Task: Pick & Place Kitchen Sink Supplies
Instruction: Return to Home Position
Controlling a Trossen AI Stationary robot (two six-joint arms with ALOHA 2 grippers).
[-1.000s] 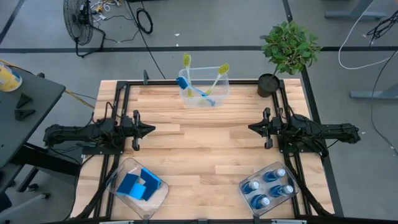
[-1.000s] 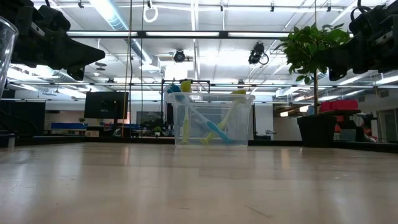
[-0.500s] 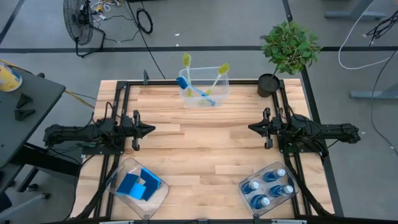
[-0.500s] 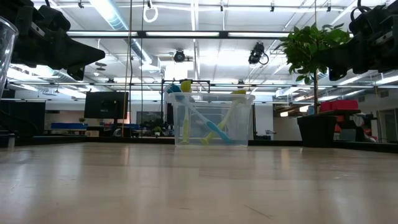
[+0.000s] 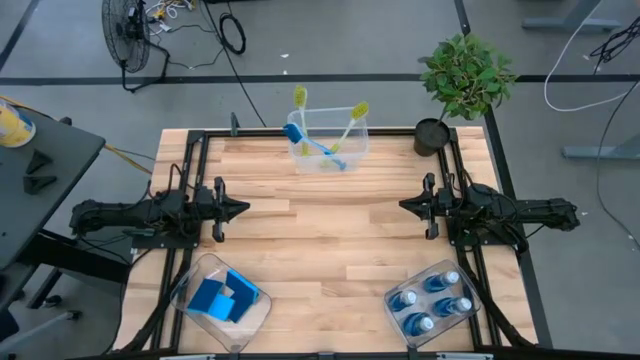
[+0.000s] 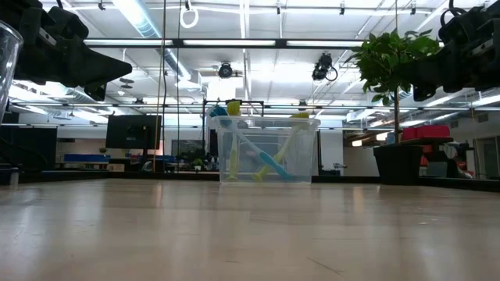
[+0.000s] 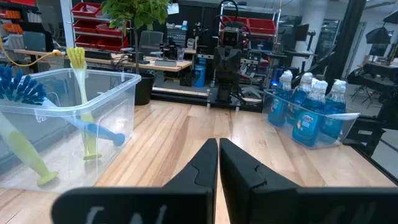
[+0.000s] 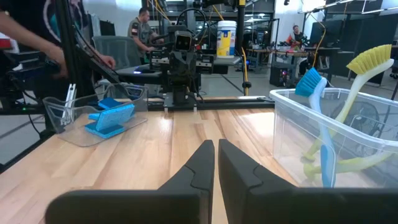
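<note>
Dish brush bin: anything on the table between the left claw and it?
Nothing visible. The left claw, shut, sits at the table's left side. Only bare wooden table lies between it and the clear bin holding the three dish brushes at the far centre edge. The right claw, also shut, sits opposite.

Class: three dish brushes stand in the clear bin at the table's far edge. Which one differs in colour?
The blue dish brush: head and handle are blue, while the two yellow-green dish brushes match each other.
</note>
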